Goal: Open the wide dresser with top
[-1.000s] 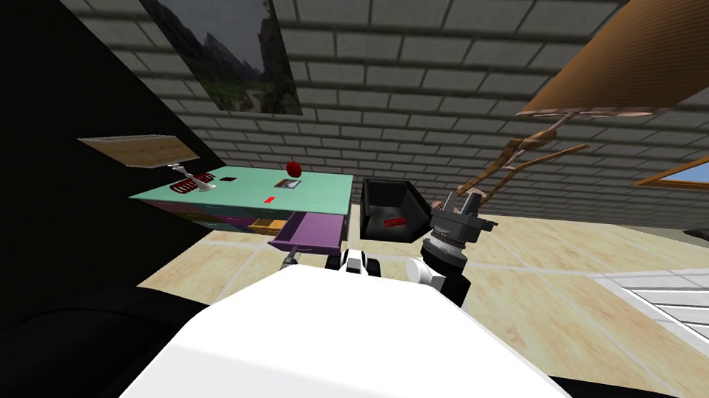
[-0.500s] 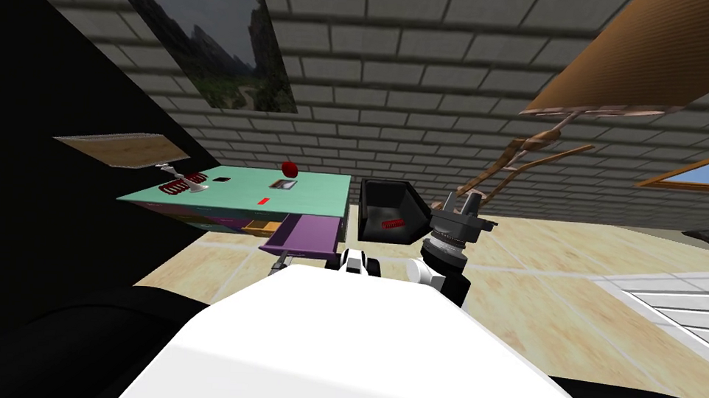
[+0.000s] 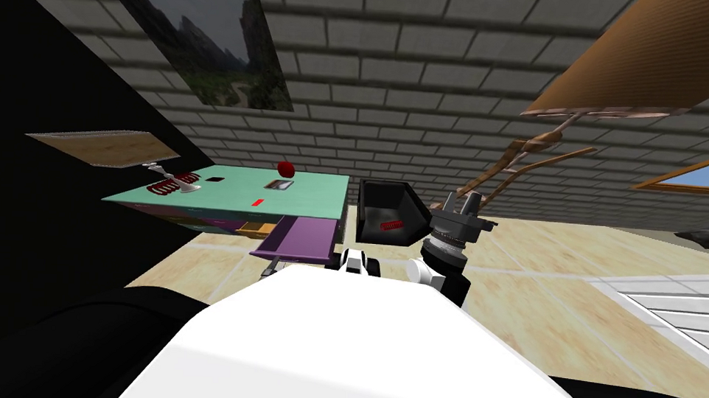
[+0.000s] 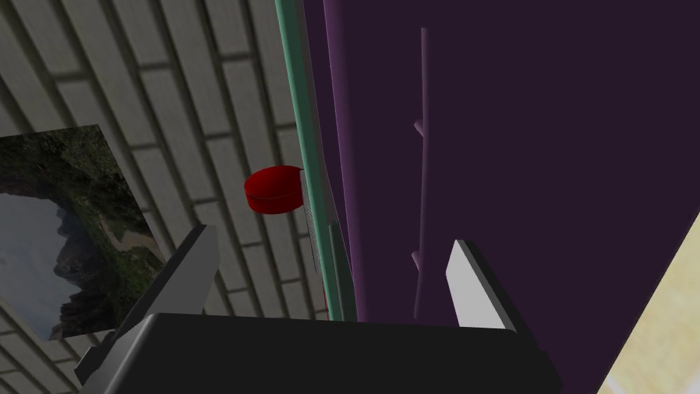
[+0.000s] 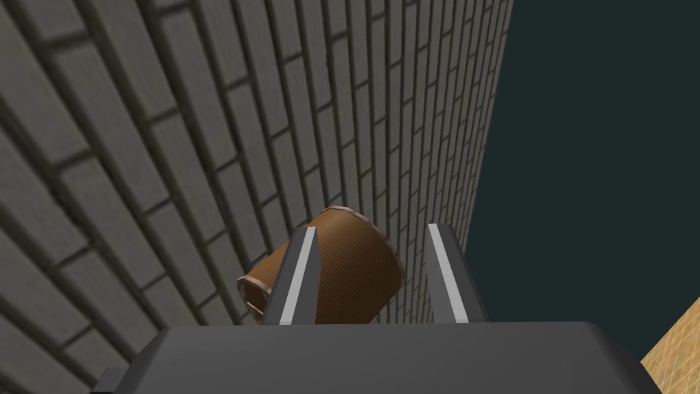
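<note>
Dresser (image 3: 301, 195) drawer (image 3: 304, 235) juts out. My left gripper (image 4: 332, 236) spreads wide, lined up on its handle (image 4: 422, 171) and gripping nothing. My right gripper (image 3: 462, 200), narrowly parted, hangs clear.

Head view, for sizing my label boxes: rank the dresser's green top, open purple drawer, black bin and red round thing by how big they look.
1. green top
2-3. black bin and purple drawer: about alike, not ranked
4. red round thing, smallest by far
</note>
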Controlling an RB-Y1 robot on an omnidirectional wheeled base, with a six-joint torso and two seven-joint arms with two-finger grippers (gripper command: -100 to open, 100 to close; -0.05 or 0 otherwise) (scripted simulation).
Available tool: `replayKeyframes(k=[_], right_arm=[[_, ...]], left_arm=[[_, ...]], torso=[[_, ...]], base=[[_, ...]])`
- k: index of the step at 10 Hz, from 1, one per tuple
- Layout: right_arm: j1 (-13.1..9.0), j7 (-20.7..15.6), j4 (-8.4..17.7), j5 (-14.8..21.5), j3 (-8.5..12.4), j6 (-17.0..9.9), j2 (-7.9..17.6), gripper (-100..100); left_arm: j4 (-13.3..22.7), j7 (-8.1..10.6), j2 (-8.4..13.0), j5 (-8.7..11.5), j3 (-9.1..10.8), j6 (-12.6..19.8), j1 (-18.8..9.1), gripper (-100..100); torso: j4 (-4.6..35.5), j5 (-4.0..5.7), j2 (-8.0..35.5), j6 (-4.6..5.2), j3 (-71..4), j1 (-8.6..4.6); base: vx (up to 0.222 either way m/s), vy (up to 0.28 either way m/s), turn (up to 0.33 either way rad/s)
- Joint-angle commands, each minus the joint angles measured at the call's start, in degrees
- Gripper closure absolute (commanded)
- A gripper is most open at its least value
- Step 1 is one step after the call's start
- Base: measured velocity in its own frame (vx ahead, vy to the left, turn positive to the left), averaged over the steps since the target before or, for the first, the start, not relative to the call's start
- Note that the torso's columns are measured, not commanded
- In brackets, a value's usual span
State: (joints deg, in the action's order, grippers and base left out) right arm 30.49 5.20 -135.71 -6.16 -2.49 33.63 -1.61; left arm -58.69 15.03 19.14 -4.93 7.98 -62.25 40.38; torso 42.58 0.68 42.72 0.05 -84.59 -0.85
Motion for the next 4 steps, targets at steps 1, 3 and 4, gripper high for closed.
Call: replayKeyframes(k=[1, 3, 4], right_arm=[[0.0, 0.0, 0.0, 0.0, 0.0, 0.0, 0.0, 0], [0.0, 0.0, 0.0, 0.0, 0.0, 0.0, 0.0, 0], [0.0, 0.0, 0.0, 0.0, 0.0, 0.0, 0.0, 0]], left_arm=[[0.2, 0.01, -0.1, 0.0, -0.07, 0.3, 0.1, 0], [0.6, 0.03, -0.1, -0.1, -0.17, 0.8, 0.2, 0], [0.7, 0.04, -0.2, -0.1, -0.21, 1.0, 0.3, 0]], torso=[[-0.1, -0.14, -0.1, -0.01, 0.0, 0.19], [-0.2, -0.34, -0.3, -0.03, -0.1, 0.44], [-0.2, -0.42, -0.4, -0.03, -0.1, 0.53]], base=[[0.0, 0.0, 0.0], [0.0, 0.0, 0.0], [0.0, 0.0, 0.0]])
